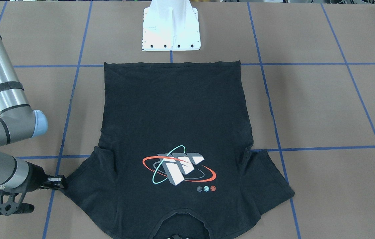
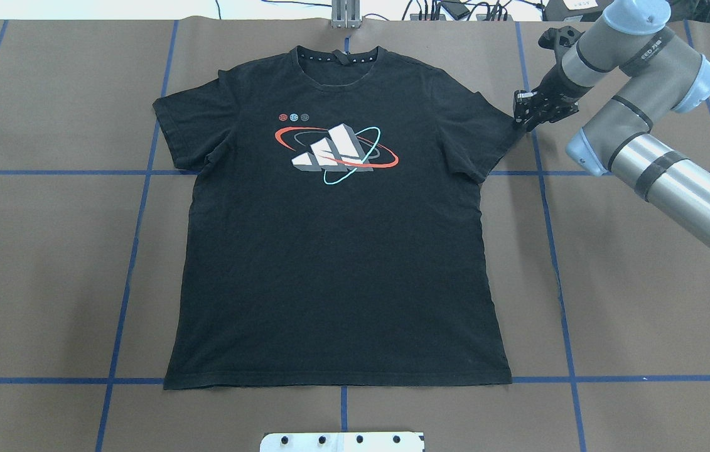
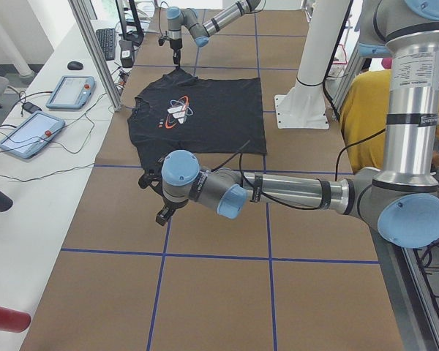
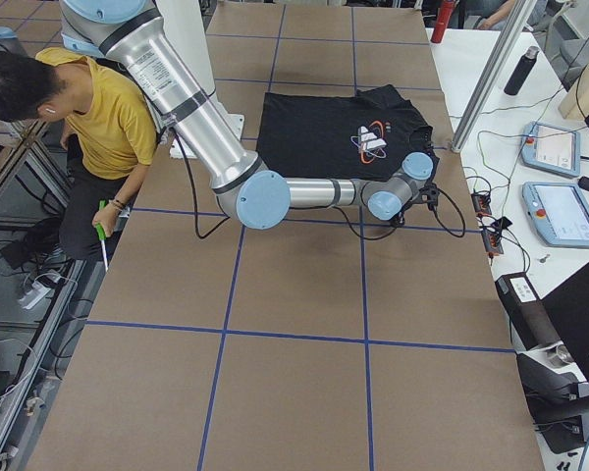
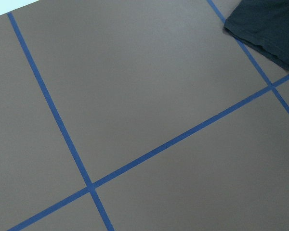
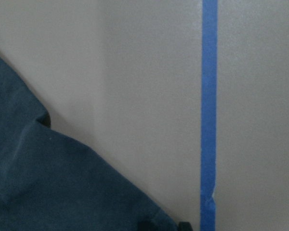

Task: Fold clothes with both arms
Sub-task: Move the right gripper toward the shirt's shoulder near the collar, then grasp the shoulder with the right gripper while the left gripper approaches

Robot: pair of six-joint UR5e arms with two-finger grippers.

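Black short-sleeved T-shirt [image 2: 336, 263] lies flat mid brown paper-covered table [image 2: 47, 251], collar toward the edge opposite the robot. Black two-finger right gripper [image 2: 525, 118] is closing on the sleeve tip (presumably to start a fold). Left gripper [image 3: 161, 212] opening: cannot tell.

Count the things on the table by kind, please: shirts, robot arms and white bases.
T-shirt: 1
Robot arms: 2, the left arm and the right arm
White base: 1
Total: 4
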